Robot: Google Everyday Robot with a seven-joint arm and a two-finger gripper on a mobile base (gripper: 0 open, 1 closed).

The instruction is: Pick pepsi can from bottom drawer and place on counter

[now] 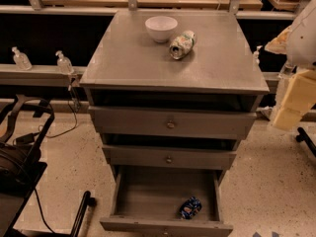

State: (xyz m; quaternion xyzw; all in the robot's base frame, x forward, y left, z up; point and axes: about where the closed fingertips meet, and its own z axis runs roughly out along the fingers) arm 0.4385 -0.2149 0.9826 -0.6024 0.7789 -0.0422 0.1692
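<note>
Right of the counter (pixel 128 58) hangs the tool (pixel 292 100), seemingly holding nothing; it is released.

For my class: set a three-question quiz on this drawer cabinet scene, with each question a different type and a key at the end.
1. True or false: the pepsi can lies inside the open bottom drawer.
2. What rests on the counter? A) a white bowl and a pale green can on its side; B) a plate and a mug; C) nothing.
3. Fill in: the end effector is at the picture's ____ edge, beside the cabinet.
Key: 1 true; 2 A; 3 right.
</note>
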